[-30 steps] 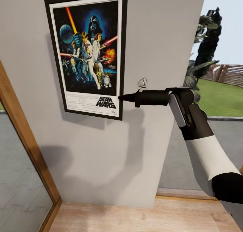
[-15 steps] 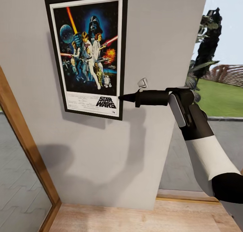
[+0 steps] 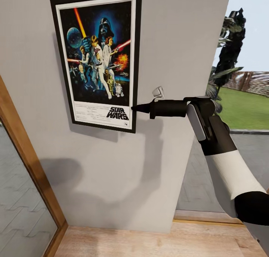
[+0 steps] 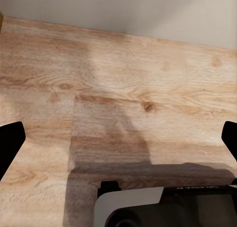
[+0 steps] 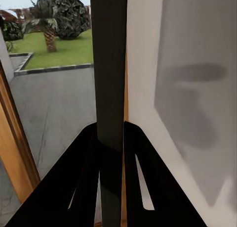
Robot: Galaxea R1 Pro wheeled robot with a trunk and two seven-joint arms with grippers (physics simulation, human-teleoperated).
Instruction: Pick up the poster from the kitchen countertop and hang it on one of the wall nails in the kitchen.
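The poster (image 3: 98,59) stands upright and a little way off the grey wall (image 3: 179,44), its dark blue artwork facing me in the head view. My right gripper (image 3: 135,108) reaches in from the right and is shut on the poster's lower right edge. In the right wrist view the poster is a thin dark slab (image 5: 109,64) pinched between the two black fingers (image 5: 84,177). A small grey metal piece (image 3: 158,92) sticks out of the top of the right gripper. My left gripper (image 4: 118,143) hangs open over the wooden floor. The kitchen countertop is out of view.
A wooden door or window frame (image 3: 26,156) slants up the left side, with paving behind the glass. To the right of the wall's end lie a garden lawn (image 3: 243,107) and dark plants (image 3: 228,55). Light wooden floor (image 3: 157,242) runs along the wall's foot.
The view has shifted slightly, so the wooden frame at the left sits a little differently. The right gripper and the poster hold nearly the same place in front of the wall.
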